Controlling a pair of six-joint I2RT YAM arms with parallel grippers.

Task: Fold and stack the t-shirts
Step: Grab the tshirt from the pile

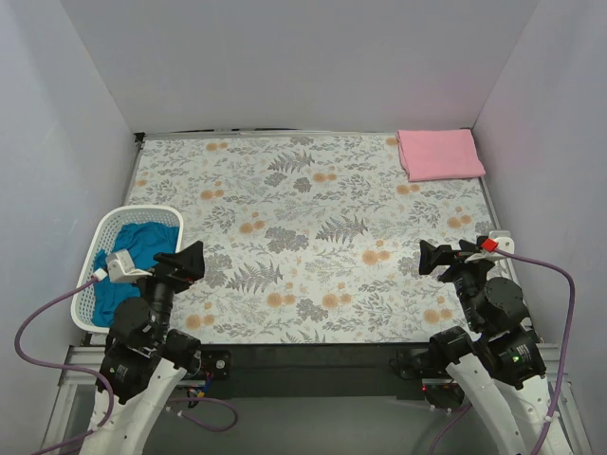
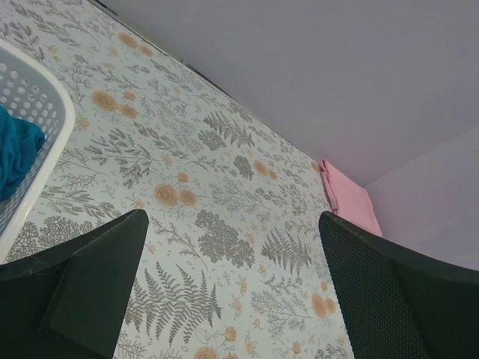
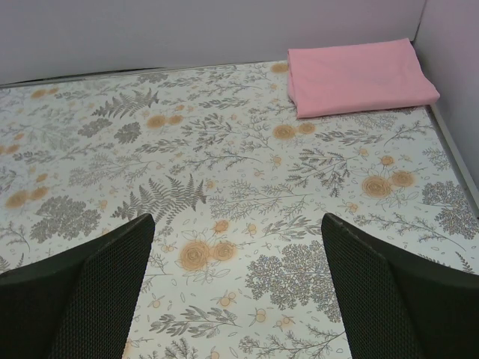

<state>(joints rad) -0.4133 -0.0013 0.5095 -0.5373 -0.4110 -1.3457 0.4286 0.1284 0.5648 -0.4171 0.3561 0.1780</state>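
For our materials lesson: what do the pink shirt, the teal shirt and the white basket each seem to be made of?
Pink shirt: soft matte cloth, likely cotton knit; it lies folded flat with rounded edges. Teal shirt: similar matte cloth, crumpled in soft folds. White basket: apparently rigid, slightly glossy plastic, moulded with a lattice of holes.

Bright even light, soft shadows, sharp focus

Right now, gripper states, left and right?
Left gripper: open, holding nothing.
Right gripper: open, holding nothing.
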